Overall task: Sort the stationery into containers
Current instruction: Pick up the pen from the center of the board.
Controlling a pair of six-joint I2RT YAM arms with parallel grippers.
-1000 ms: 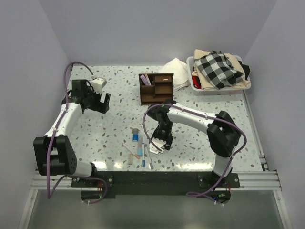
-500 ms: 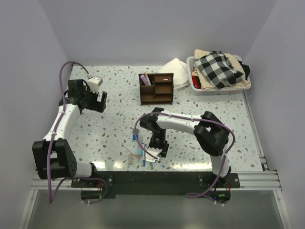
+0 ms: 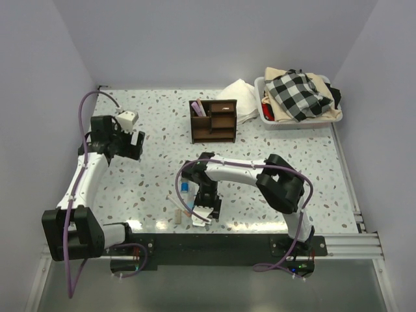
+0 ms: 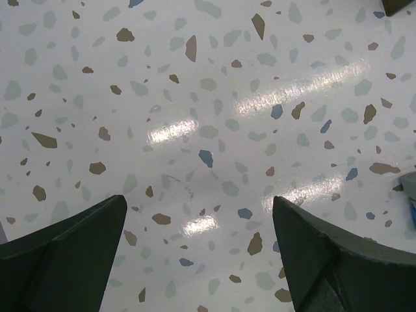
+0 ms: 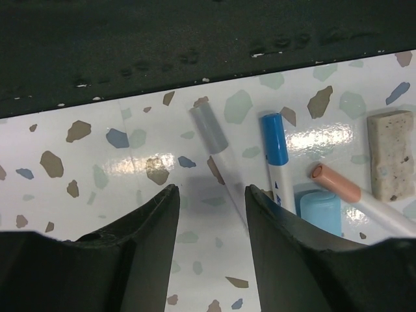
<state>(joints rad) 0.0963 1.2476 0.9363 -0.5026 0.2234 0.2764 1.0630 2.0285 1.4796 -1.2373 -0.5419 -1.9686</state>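
Right wrist view: the right gripper's (image 5: 209,195) dark fingers (image 5: 140,253) stood partly spread just above the terrazzo table (image 5: 97,188), pinching nothing, with tabletop showing between them. A gray-capped pen (image 5: 209,127) lay at 12 o'clock of the gap. Its white body slanted down to the inner edge of the 3 o'clock finger, and whether it touched that finger could not be told. At 1 to 2 o'clock lay a blue-capped marker (image 5: 275,143), a light blue piece (image 5: 320,211) just beside it, an orange-capped pen (image 5: 335,183) and, farthest out, a stubby beige eraser (image 5: 392,162). The black base rail (image 5: 195,39) filled the top of that view.

In the left wrist view, the left gripper's (image 4: 199,201) fingers (image 4: 65,253) were spread wide over the terrazzo, holding nothing.

From the top external camera, the right gripper hung by the table's near edge, with the loose stationery (image 3: 185,189) at its 9 to 10 o'clock. The wooden desk organizer (image 3: 213,120) stood well apart at its 12 o'clock, a pink item (image 3: 198,108) upright in the organizer's rear left compartment. The left gripper hovered at the organizer's 9 o'clock, well apart from it. A white cloth (image 3: 239,97) lay just beside the organizer at 1 o'clock. Beyond it sat a white bin (image 3: 268,120) heaped with a checkered cloth (image 3: 296,91).
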